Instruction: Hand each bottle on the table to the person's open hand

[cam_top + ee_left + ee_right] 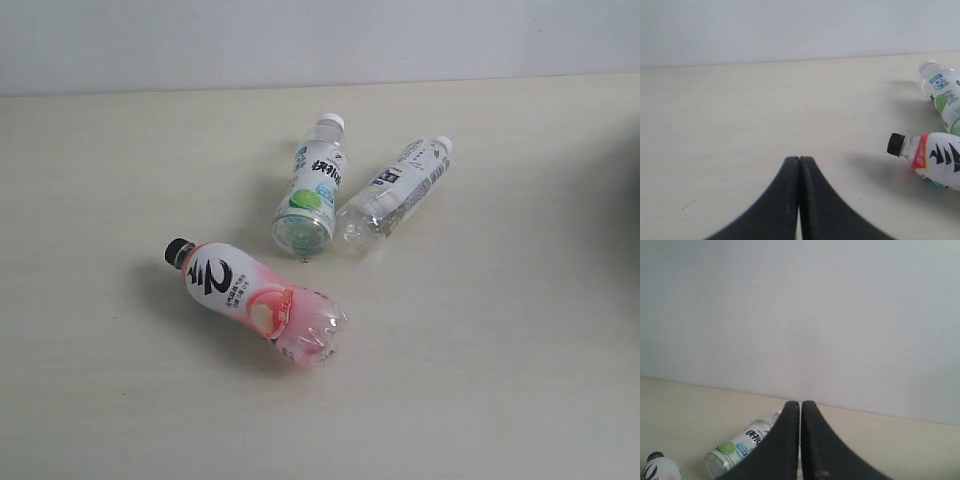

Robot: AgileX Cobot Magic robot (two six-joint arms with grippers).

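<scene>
Worktop: we see three bottles lying on their sides, none lifted.
Pink bottle: black-capped; our landmark.
Green-and-white bottle: just beyond the pink bottle, apart from it.
White-labelled bottle: beyond the pink bottle too, farther off.
Left claw: jaws pressed together, empty, well to the left of the pink bottle's cap.
Right claw: closed, empty.
Person's open hand: not in view.
Progress: we judge that no grasp has begun and that all three bottles are left to hand over.

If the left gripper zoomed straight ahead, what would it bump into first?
Probably nothing: ahead of the left gripper lies only bare table, then the pale wall. The pink-labelled bottle and green-and-white bottle sit off to the side of its line.
</scene>
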